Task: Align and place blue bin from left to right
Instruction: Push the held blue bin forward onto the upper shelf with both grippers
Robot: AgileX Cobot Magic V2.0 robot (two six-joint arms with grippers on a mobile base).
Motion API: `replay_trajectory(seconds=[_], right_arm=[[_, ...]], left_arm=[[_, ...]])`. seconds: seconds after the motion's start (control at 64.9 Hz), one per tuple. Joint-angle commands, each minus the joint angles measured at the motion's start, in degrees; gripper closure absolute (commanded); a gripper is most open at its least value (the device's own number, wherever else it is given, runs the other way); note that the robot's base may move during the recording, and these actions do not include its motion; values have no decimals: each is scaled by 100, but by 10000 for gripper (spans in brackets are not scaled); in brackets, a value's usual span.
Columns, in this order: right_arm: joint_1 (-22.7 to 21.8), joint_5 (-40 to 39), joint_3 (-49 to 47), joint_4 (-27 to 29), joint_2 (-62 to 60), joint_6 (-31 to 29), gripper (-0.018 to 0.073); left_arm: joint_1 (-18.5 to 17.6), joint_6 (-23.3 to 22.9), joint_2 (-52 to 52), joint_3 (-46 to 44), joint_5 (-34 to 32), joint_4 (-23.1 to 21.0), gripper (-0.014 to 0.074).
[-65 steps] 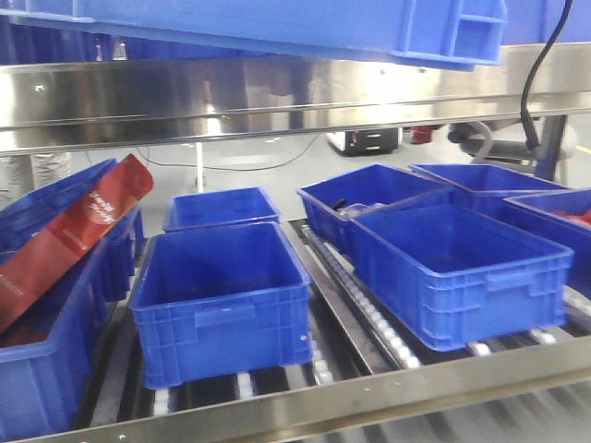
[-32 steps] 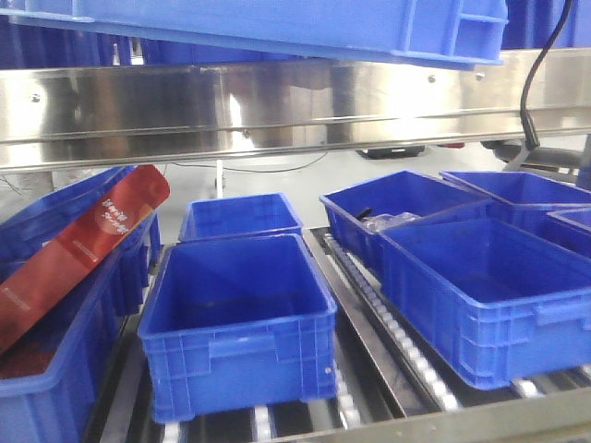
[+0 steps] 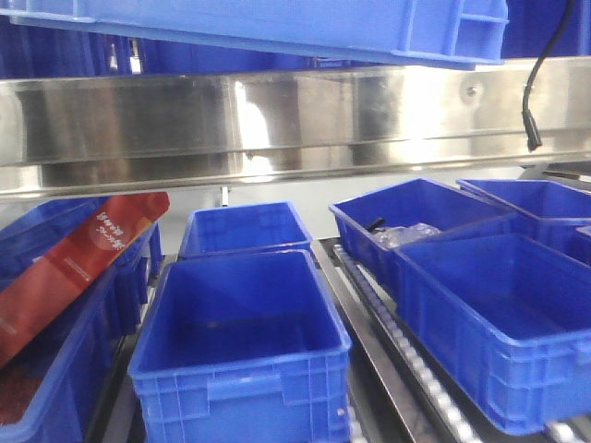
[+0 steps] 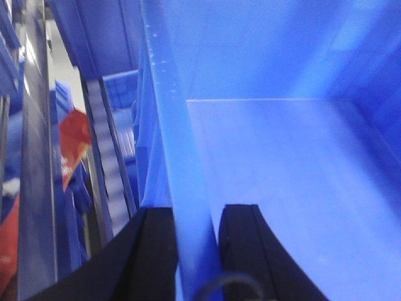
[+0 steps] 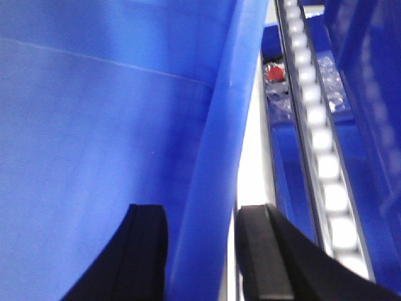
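Front cam: blue bin [image 3: 277, 23] up at top of frame, above steel shelf rail [image 3: 295, 120]; only underside & ribbed corner seen. Red carton [image 3: 83, 258] leans in lower-left tub [image 3: 74, 365]. Grips show on wrist cams only. Left end effector [image 4: 197, 216] pinches a bin wall, a finger each side. Right end effector [image 5: 202, 216] clamps a wall too, w/ roller track [image 5: 316, 144] beside.

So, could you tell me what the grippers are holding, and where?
The blue bin: left gripper straddles one side wall at its rim, right gripper the opposite wall.
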Motion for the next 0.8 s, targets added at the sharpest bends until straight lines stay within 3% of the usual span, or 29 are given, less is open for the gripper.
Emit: replay_trajectory(seconds=[0.0,0.786], right_arm=[[48,-573,-80,119,-57,151,627],[48,-573,-80,119,-57,151,627]], left_arm=[[-119,94,-212,-112,-418,-460,707],[-119,94,-212,-112,-418,-460,707]])
